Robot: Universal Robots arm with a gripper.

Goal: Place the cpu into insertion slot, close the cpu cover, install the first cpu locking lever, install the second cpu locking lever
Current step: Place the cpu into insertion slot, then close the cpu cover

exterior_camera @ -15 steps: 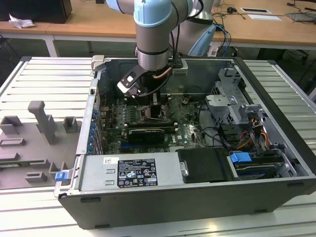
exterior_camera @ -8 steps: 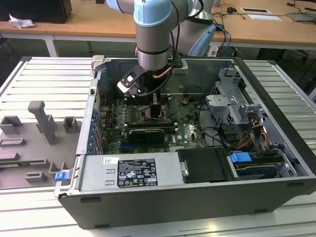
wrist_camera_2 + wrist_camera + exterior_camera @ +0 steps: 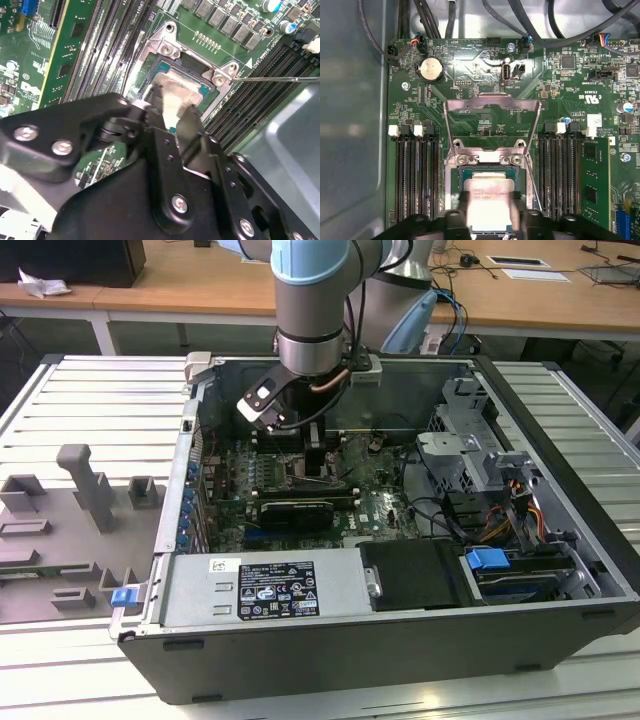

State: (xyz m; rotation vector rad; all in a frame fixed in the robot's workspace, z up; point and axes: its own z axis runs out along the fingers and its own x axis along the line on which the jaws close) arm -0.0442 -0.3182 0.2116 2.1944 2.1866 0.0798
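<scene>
Here the grey robot arm (image 3: 312,300) reaches down into the open black computer case (image 3: 400,650). Its black two-fingered gripper (image 3: 318,462) hangs over the green motherboard (image 3: 385,502), near the middle of the case.

In both wrist views the fingers (image 3: 190,122) are drawn in against opposite edges of the small square cpu with the silvery-beige metal top (image 3: 489,196), which they hold between them. The cpu sits right at the square dark insertion slot with the thin metal rim (image 3: 470,173); whether it is fully seated cannot be told.

The silvery cpu cover with the square cut-out centre (image 3: 492,103) stands open beyond the slot, and a thin wire locking lever (image 3: 275,78) is unlatched.

As for writing, the cpu top carries faint print, and white lettering dots the board. In the exterior view, a white printed label (image 3: 275,590) lies at about seven o'clock from the gripper.
</scene>
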